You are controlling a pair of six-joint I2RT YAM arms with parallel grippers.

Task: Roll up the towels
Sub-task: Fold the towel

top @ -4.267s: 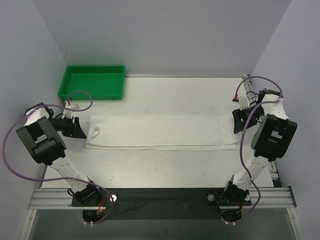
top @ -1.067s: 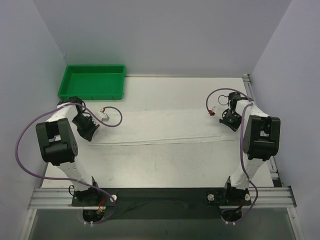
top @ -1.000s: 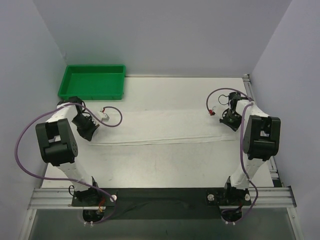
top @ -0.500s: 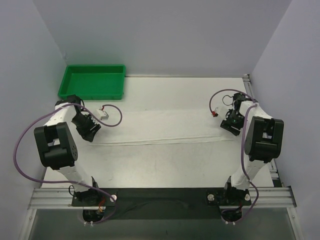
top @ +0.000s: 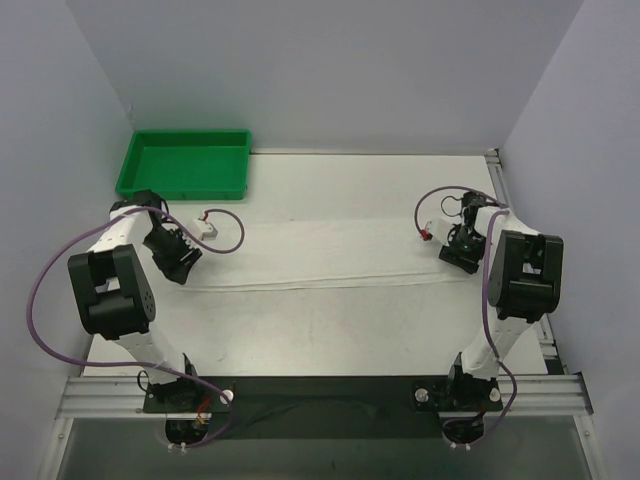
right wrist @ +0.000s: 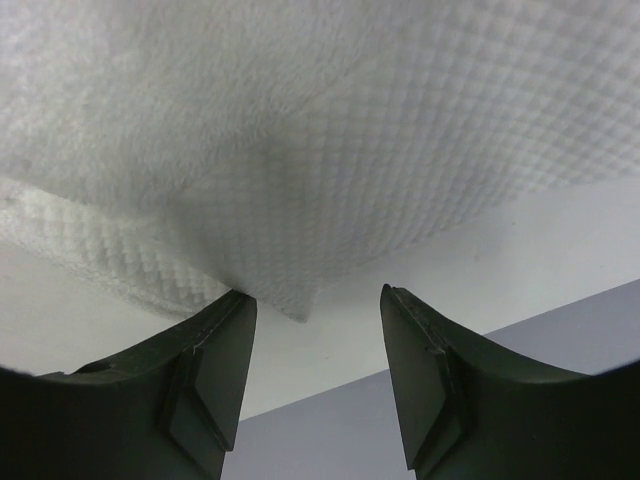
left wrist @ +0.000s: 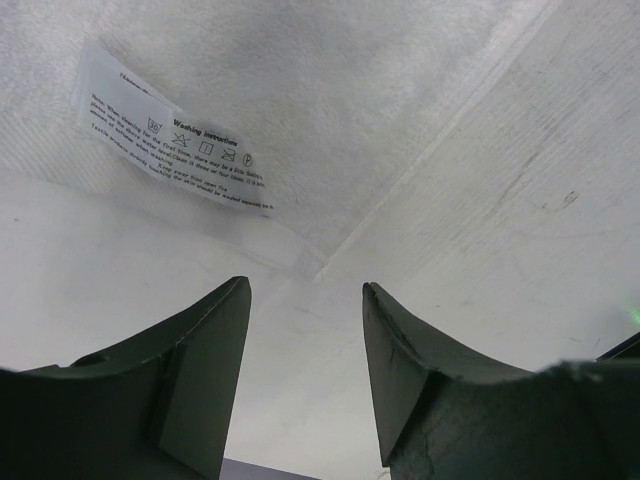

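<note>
The left gripper has its fingers spread with nothing between them, tips over bare table just short of the near left corner of the towel; a washing label lies flat on the cloth by that corner. The right gripper is likewise parted, the near right corner of the towel dipping into the gap beside one finger (not pinched); the white cloth lies as a long folded strip across the table, the green tray at the far left corner.
</note>
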